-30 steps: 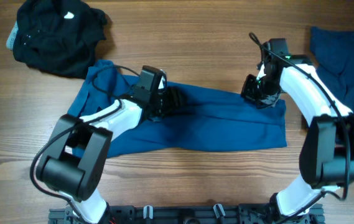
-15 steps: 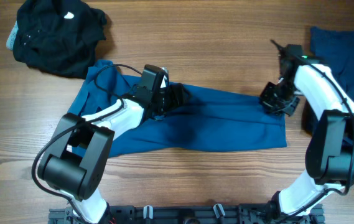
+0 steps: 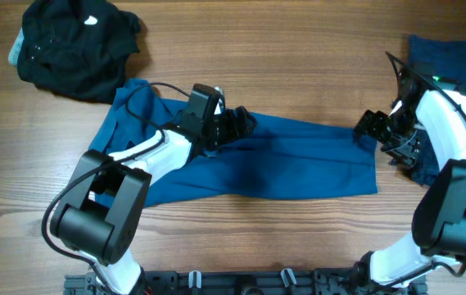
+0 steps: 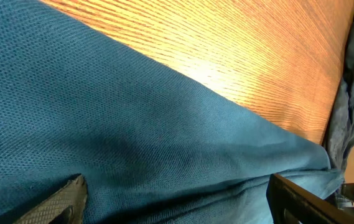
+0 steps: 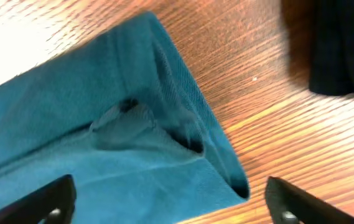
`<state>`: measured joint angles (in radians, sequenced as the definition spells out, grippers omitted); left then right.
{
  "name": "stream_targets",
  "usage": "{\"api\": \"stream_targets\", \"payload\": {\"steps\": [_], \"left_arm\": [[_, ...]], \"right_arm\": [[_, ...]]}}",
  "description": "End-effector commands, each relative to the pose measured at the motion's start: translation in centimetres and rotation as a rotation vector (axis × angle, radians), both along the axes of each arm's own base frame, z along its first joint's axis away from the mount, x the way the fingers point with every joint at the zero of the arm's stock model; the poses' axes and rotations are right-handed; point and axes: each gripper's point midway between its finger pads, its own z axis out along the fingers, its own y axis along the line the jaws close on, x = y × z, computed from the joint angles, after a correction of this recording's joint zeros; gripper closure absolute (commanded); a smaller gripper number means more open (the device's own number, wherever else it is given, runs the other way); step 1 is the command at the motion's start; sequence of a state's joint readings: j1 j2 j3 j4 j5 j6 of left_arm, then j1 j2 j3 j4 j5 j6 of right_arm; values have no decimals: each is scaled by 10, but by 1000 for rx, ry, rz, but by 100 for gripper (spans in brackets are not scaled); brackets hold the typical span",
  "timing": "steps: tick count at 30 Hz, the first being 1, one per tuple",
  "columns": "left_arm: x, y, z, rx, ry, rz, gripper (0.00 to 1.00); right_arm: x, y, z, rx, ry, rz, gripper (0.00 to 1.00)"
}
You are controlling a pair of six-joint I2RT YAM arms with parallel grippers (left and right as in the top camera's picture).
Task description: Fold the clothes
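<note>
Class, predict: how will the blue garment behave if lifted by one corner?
Probably floppy: the blue garment lies flat with soft creases, so it should drape. Likely light: the weave looks thin. Pushed, it would probably bunch rather than slide.

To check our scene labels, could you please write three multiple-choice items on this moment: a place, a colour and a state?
1. Where in the overhead view is the black garment? A upper left; B lower right; C centre.
2. What colour is the spread garment? A red; B blue; C white.
3. The right hand is: A shut on cloth; B open; C out of view.
Answers: 1A, bunched in the top-left corner; 2B, blue in every view; 3B, its fingers stand wide apart.
</note>
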<state>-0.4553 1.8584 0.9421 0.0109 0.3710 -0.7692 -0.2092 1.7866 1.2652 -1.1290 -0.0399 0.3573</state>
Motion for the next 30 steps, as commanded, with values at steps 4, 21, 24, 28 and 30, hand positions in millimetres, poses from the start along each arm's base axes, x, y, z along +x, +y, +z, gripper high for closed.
{"api": "stream_targets", "payload": {"steps": [4, 21, 24, 28, 30], "left_arm": [[-8, 30, -44, 158, 48, 54, 5], [-6, 29, -44, 154, 42, 54, 5], [-6, 29, -44, 154, 42, 54, 4], [-6, 29, -43, 153, 40, 55, 4], [-5, 29, -43, 152, 37, 55, 5]], "right_arm": [[-2, -26, 2, -2, -32, 97, 0], [-18, 1, -41, 186, -99, 243, 0], [-18, 1, -42, 185, -104, 238, 1], [-15, 6, -41, 217, -124, 239, 1], [-13, 9, -40, 233, -136, 243, 0]]}}
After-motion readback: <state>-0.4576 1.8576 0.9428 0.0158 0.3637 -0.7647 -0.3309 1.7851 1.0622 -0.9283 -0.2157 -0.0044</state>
